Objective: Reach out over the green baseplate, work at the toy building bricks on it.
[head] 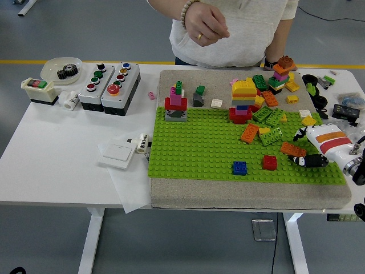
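Note:
The green baseplate (199, 148) lies on a beige mat. My right hand (302, 149), white with black fingers (311, 161), sits at the plate's right edge. It is open, with its fingers spread around the right end of a long orange brick (291, 149) that lies flat on the plate. A red brick (270, 162) and a blue brick (239, 168) stand near the plate's front. Loose orange (249, 133) and green bricks (271, 136) lie further back. A red, pink and green tower (176, 103) stands at the plate's back left. My left hand is out of view.
A person stands at the far side with one hand (205, 23) raised above the table, holding nothing that I can see. A yellow and orange stack (244, 91) and a tall brick tower (281, 71) stand on the mat. Button boxes (108, 85), a bowl (61, 69) and a white switch plate (117, 152) lie to the left.

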`<action>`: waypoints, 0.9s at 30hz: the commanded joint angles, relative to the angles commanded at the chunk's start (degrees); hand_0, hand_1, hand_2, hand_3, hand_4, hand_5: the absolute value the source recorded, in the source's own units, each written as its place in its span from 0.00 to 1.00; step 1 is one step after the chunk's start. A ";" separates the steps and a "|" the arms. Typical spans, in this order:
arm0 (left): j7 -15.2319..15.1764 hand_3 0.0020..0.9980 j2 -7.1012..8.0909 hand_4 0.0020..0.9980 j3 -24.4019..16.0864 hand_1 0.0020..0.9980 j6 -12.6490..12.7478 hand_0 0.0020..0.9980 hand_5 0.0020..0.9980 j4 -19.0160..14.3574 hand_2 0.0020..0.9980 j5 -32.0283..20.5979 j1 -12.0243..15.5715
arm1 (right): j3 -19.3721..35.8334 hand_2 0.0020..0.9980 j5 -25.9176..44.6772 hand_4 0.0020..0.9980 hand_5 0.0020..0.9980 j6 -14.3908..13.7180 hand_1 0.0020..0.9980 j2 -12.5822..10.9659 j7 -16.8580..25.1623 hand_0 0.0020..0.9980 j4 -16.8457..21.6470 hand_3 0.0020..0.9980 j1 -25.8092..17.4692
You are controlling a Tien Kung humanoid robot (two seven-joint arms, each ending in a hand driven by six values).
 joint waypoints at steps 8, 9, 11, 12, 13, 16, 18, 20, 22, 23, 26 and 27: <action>-0.04 0.62 -0.02 0.68 -0.04 0.64 -0.09 0.69 0.67 0.00 0.72 0.06 -0.01 | -0.31 0.59 0.39 0.84 0.43 0.88 0.45 -0.10 0.18 0.28 -0.08 0.58 -0.10; -0.02 0.62 -0.04 0.68 -0.10 0.64 -0.09 0.69 0.67 0.00 0.72 0.11 -0.03 | -0.42 0.59 0.45 0.84 0.43 0.89 0.45 -0.07 0.19 0.28 -0.11 0.58 -0.05; -0.01 0.62 -0.03 0.68 -0.08 0.64 -0.10 0.69 0.67 -0.02 0.72 0.13 -0.06 | -0.52 0.59 0.50 0.84 0.43 0.83 0.45 -0.03 0.20 0.28 -0.19 0.58 0.02; -0.02 0.62 -0.02 0.68 -0.05 0.64 -0.12 0.69 0.67 -0.03 0.72 0.12 -0.08 | -0.58 0.59 0.54 0.84 0.43 0.77 0.45 0.01 0.20 0.28 -0.26 0.58 0.06; -0.04 0.62 0.01 0.68 -0.04 0.64 -0.16 0.69 0.67 -0.03 0.72 0.09 -0.12 | -0.76 0.56 0.65 0.81 0.44 0.70 0.43 0.09 0.20 0.26 -0.50 0.57 0.19; -0.05 0.62 0.02 0.68 -0.02 0.64 -0.21 0.69 0.67 -0.04 0.72 0.09 -0.16 | -0.94 0.56 0.90 0.81 0.44 0.70 0.43 0.27 0.19 0.26 -1.04 0.57 0.38; -0.08 0.62 0.04 0.68 0.02 0.64 -0.25 0.69 0.67 -0.04 0.72 0.02 -0.18 | -1.01 0.56 0.99 0.81 0.44 0.81 0.43 0.36 0.18 0.26 -1.38 0.57 0.45; -0.11 0.62 0.07 0.68 0.07 0.64 -0.29 0.69 0.67 -0.04 0.72 -0.07 -0.19 | -1.10 0.54 0.91 0.80 0.45 0.82 0.42 0.38 0.21 0.25 -1.48 0.55 0.47; -0.13 0.62 0.07 0.68 0.09 0.64 -0.30 0.69 0.67 -0.03 0.72 -0.11 -0.20 | -1.25 0.54 0.83 0.80 0.45 0.76 0.42 0.41 0.30 0.25 -1.55 0.55 0.49; -0.14 0.62 0.07 0.68 0.10 0.64 -0.32 0.69 0.67 -0.03 0.72 -0.11 -0.21 | -1.32 0.54 0.78 0.80 0.45 0.76 0.42 0.47 0.33 0.25 -1.65 0.55 0.51; -0.14 0.62 0.07 0.68 0.08 0.64 -0.41 0.69 0.67 -0.03 0.72 0.01 -0.20 | -1.46 0.52 0.69 0.78 0.46 0.89 0.40 0.56 0.39 0.23 -1.79 0.53 0.52; -0.14 0.62 0.07 0.68 0.07 0.64 -0.42 0.69 0.67 -0.03 0.72 0.04 -0.19 | -1.48 0.52 0.69 0.78 0.46 0.91 0.40 0.57 0.41 0.23 -1.80 0.53 0.51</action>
